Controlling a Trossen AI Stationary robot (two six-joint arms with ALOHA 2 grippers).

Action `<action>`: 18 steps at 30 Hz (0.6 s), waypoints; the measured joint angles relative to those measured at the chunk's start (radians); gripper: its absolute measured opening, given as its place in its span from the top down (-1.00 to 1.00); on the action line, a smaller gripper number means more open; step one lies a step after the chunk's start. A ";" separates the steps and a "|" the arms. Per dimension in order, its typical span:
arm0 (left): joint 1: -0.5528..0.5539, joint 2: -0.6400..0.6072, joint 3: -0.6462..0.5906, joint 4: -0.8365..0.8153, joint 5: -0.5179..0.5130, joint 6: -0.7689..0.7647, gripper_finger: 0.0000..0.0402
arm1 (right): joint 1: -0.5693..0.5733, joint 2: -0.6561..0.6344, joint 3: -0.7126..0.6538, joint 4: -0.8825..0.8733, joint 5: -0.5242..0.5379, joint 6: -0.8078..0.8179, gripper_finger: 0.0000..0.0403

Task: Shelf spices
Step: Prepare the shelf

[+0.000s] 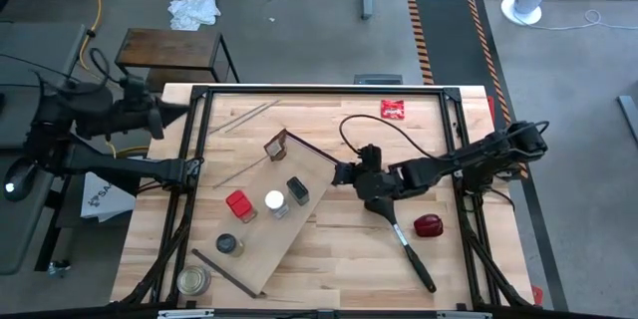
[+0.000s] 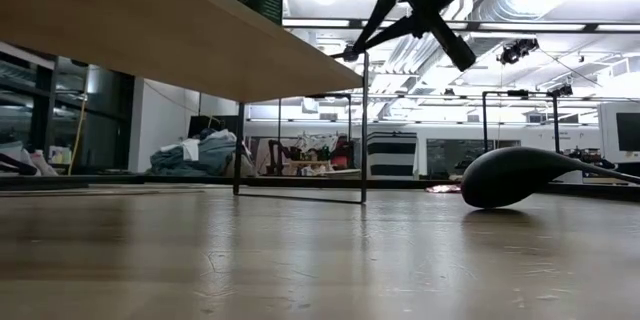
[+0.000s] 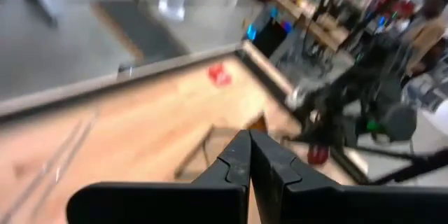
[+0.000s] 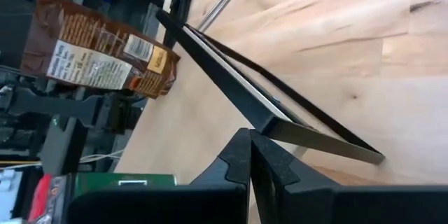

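The shelf, a plywood top on black wire legs, stands slantwise mid-table. On it stand a brown labelled container, a small dark box, a white-capped jar, a red square tin and a dark-lidded glass jar. My right gripper is shut at the shelf top's right edge, near its far corner; its wrist view shows the shelf's black edge and the brown container. My left gripper is shut and empty, above the table's far left corner. My right gripper's shut fingers stand at the shelf top's right edge, coming level from the table's right side. I cannot tell whether they touch the edge.
A wider clear jar with a metal lid stands on the table near the shelf's near end. A flat red packet lies at the far right. A dark red object and a black long-handled utensil lie right of the shelf. Thin rods lie far left.
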 joint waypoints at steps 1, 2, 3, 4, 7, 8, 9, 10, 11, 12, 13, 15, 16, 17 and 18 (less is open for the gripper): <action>0.000 0.000 -0.008 -0.027 0.025 -0.031 1.00 | -0.009 0.000 0.000 -0.011 0.005 -0.001 1.00; 0.000 -0.001 -0.022 -0.053 0.054 -0.061 1.00 | -0.021 0.000 0.000 -0.022 0.010 -0.003 1.00; 0.000 -0.001 -0.037 -0.077 0.087 -0.088 1.00 | -0.034 0.000 0.000 -0.030 0.016 -0.004 1.00; 0.000 -0.002 -0.059 -0.096 0.127 -0.116 1.00 | -0.049 0.000 0.000 -0.034 0.024 -0.012 1.00; 0.000 -0.002 -0.139 -0.116 0.267 -0.188 1.00 | -0.099 0.001 -0.001 -0.038 0.031 -0.057 1.00; 0.000 -0.002 -0.171 -0.113 0.311 -0.210 1.00 | -0.117 0.001 -0.001 -0.037 0.030 -0.074 1.00; 0.000 -0.002 -0.205 -0.104 0.352 -0.229 1.00 | -0.135 0.001 -0.001 -0.036 0.027 -0.088 1.00; 0.000 -0.002 -0.236 -0.088 0.391 -0.243 1.00 | -0.152 0.000 -0.001 -0.035 0.020 -0.109 1.00; -0.005 -0.001 -0.267 -0.070 0.419 -0.258 1.00 | -0.172 0.000 -0.001 -0.030 0.010 -0.133 1.00; -0.012 -0.002 -0.297 -0.049 0.441 -0.270 1.00 | -0.189 0.000 -0.002 -0.026 -0.001 -0.154 1.00; -0.023 -0.002 -0.324 -0.026 0.460 -0.282 1.00 | -0.207 0.000 -0.002 -0.019 -0.010 -0.177 1.00; -0.057 -0.001 -0.361 0.038 0.481 -0.304 1.00 | -0.240 0.000 -0.002 -0.004 -0.030 -0.223 1.00; -0.080 -0.001 -0.370 0.067 0.484 -0.321 1.00 | -0.255 0.000 -0.002 0.005 -0.038 -0.245 1.00; -0.106 -0.001 -0.374 0.091 0.482 -0.341 1.00 | -0.270 0.000 -0.002 0.013 -0.043 -0.262 1.00; -0.137 -0.001 -0.375 0.108 0.469 -0.364 1.00 | -0.285 0.000 -0.002 0.018 -0.050 -0.271 1.00</action>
